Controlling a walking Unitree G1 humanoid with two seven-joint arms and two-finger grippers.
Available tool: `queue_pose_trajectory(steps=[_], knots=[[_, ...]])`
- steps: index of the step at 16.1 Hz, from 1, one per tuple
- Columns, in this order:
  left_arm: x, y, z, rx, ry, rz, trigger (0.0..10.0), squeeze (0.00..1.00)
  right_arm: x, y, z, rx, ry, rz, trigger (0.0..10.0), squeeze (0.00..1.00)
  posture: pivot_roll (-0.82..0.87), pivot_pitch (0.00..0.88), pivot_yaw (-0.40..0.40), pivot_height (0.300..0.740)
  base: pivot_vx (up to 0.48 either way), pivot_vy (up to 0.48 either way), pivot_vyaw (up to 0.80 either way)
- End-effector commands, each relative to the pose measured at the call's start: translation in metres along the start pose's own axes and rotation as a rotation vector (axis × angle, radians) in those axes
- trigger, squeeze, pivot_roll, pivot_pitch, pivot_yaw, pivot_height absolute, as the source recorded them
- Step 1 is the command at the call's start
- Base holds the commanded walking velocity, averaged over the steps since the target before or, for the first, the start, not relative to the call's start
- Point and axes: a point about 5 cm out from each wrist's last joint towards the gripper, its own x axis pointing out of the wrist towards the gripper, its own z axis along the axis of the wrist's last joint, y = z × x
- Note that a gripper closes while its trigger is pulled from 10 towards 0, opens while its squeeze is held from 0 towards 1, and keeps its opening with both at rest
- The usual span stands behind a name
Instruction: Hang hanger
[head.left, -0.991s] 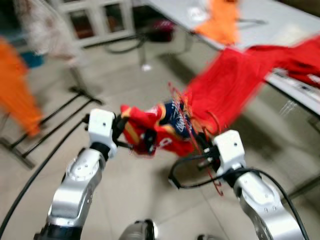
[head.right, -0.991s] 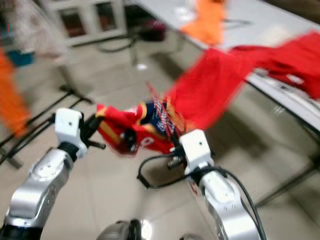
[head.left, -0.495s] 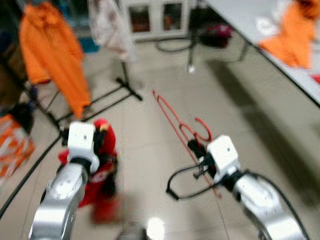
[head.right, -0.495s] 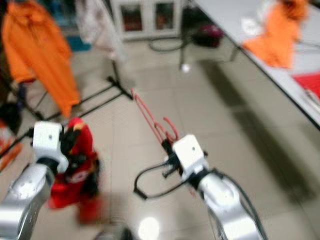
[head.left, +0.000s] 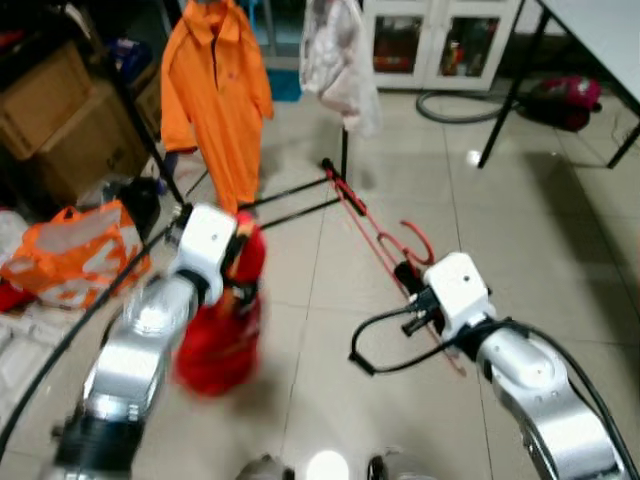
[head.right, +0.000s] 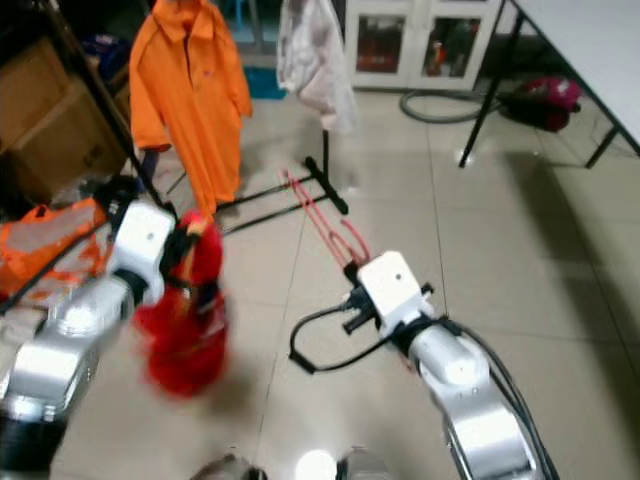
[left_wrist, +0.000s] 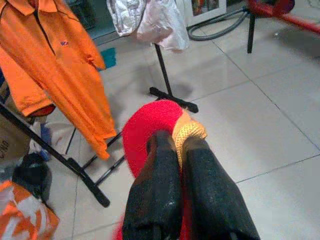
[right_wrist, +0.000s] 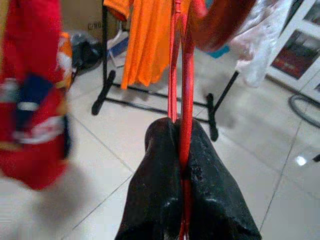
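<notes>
Beige floor tiles (head.left: 590, 250) run across the whole room, with white glass-door cabinets (head.left: 440, 45) along the back wall, stuff behind the glass too blurry to make out. Two cardboard boxes (head.left: 60, 120) are stacked at the robot's left, can't see inside them, and one orange plastic bag (head.left: 70, 255) is slumped on the floor just in front of them. One black clothes rack (head.right: 325, 165) stands in the middle with two garments on it: an orange polo shirt (head.left: 215, 95) and a pale whitish garment (head.left: 338, 60) beside it. Right hand (right_wrist: 182, 150) is clenched on the red hanger (head.left: 375, 235), which sticks forward from the fingers, its far end reaching toward the rack's base, hook curling up near the hand. Left hand (left_wrist: 177, 165) is clamped on a red shirt (head.left: 220, 335) at its yellow-trimmed edge, the rest dangling in a bunch above the floor, well apart from the hanger. So that's one hanger, one red shirt, not on each other. Also two dark desk legs (head.left: 510, 90) at the upper right, a grey hose (head.left: 470, 105) coiled on the floor by the cabinets, and one red-and-black bag (head.left: 565, 100) next to it.
</notes>
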Motion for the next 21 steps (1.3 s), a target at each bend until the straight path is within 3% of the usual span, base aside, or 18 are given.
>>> queue_pose_trajectory(steps=[1, 4, 8, 15, 18, 21], knots=[[0.002, 0.004, -0.001, 0.03, 0.024, -0.03, 10.0, 0.0, -0.001, 0.003, -0.001, -0.009, 0.022, 0.017, 10.0, 0.0, -0.03, 0.11, 0.081, 0.74, 0.0, 0.0, 0.0], [0.02, 0.013, 0.007, 0.043, 0.07, -0.128, 10.0, 0.0, -0.004, 0.002, -0.007, -0.031, 0.091, 0.036, 10.0, 0.0, -0.03, 0.113, 0.091, 0.74, 0.0, 0.0, 0.0], [0.04, 0.026, 0.029, 0.018, 0.039, -0.169, 10.0, 0.0, -0.016, 0.0, -0.009, -0.083, 0.17, 0.091, 10.0, 0.0, -0.04, 0.106, 0.104, 0.74, 0.0, 0.0, 0.0], [0.061, 0.012, 0.037, 0.005, 0.046, -0.182, 10.0, 0.0, -0.04, 0.031, 0.008, 0.001, 0.229, 0.425, 10.0, 0.0, -0.05, 0.104, 0.12, 0.74, 0.0, 0.0, 0.0], [0.064, 0.009, 0.044, -0.013, 0.022, -0.171, 10.0, 0.0, -0.04, 0.031, 0.004, 0.008, 0.288, 0.442, 10.0, 0.0, -0.05, 0.106, 0.088, 0.74, 0.0, 0.0, 0.0], [0.066, 0.006, 0.056, -0.036, -0.012, -0.147, 10.0, 0.0, -0.026, 0.034, 0.001, 0.02, 0.33, 0.437, 10.0, 0.0, -0.05, 0.109, 0.082, 0.74, 0.0, 0.0, 0.0]])
